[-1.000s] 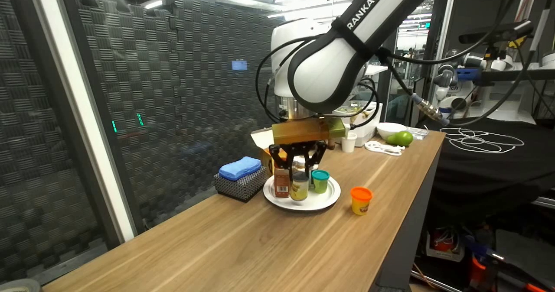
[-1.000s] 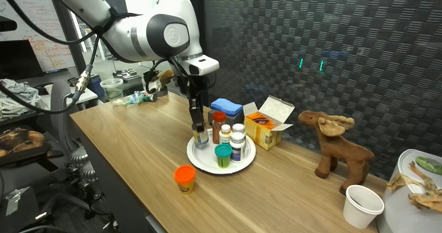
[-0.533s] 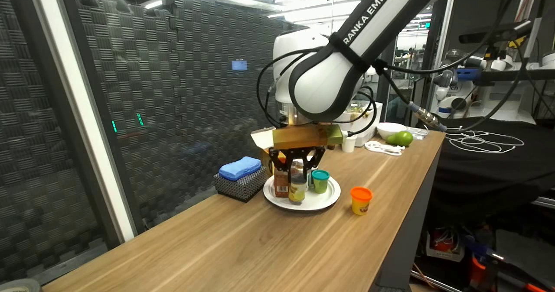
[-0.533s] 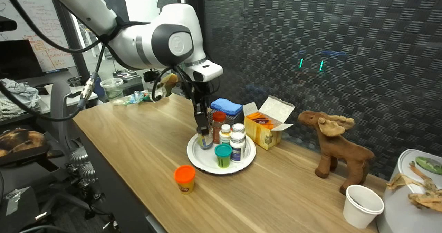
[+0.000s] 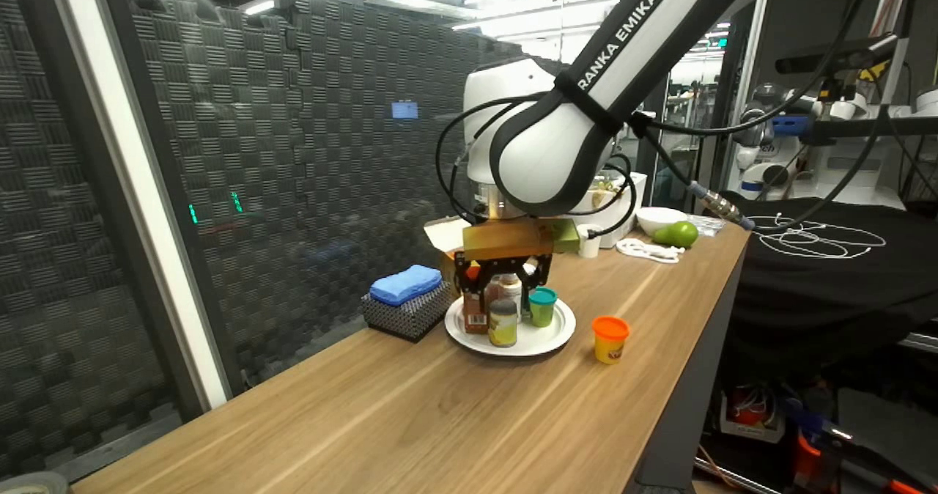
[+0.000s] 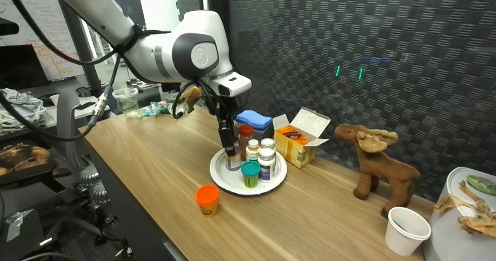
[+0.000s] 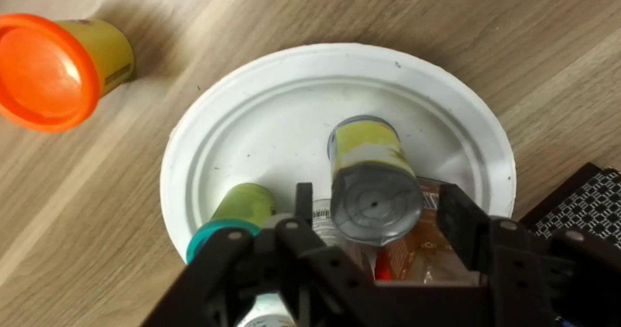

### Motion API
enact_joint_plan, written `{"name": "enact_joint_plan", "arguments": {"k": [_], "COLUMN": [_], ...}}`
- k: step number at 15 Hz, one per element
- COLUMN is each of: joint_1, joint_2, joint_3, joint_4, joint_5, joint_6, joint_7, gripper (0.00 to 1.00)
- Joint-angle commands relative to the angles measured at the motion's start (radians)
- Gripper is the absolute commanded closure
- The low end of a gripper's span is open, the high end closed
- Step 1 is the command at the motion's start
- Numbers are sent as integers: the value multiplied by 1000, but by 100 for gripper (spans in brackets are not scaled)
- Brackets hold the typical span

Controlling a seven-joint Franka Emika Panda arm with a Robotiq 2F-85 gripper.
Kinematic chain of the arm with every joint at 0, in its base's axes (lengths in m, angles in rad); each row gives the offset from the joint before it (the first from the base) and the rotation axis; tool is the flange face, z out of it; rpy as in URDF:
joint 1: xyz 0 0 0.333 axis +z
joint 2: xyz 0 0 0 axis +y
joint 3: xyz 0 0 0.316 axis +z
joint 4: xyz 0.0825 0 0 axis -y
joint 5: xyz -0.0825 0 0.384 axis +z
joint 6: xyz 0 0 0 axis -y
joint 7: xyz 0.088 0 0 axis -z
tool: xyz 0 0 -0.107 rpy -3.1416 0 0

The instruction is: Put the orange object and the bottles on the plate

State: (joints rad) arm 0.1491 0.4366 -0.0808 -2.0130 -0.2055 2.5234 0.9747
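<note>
On the white plate point(image 5: 546, 341) a yellowish jar point(image 7: 371, 145) with a grey top stands upright. My gripper point(image 7: 376, 204) is open around it, a gap showing between the jar and each finger. Sharing the plate are the teal-lidded green jar point(image 6: 250, 179), a red-capped brown bottle point(image 6: 245, 132) and several white-capped bottles point(image 6: 266, 170). The orange object point(image 5: 610, 340), a yellow tub with an orange lid, rests on the table beside the plate, apart from it. In the wrist view the fingers partly hide the bottles behind the jar.
A blue block point(image 5: 405, 284) lies on a dark patterned box point(image 5: 410, 314) close to the plate. An opened yellow carton point(image 6: 295, 152) stands behind the bottles. Farther along are a brown plush moose point(image 6: 378, 166) and a white paper cup point(image 6: 407, 232).
The gripper has come down with the yellowish jar, setting it further in on the plate, and its jaws have spread away from the jar. The orange object has stayed put.
</note>
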Motion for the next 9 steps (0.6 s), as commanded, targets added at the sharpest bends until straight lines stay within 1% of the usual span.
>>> {"name": "enact_joint_plan", "arguments": {"k": [1,4,6,9], "joint_1": [16,16,14,0], "joint_2": [-43,-110,-160,-230], "joint_3": [-20,-33,-48,-79], "joint_4": [-31,-99,-155,-246], "joint_5": [0,-12,-39,-129], "joint_6": [39,77,78,69], "joint_7": [2,2,-2,-14], "gripper": [1,0,0,0]}}
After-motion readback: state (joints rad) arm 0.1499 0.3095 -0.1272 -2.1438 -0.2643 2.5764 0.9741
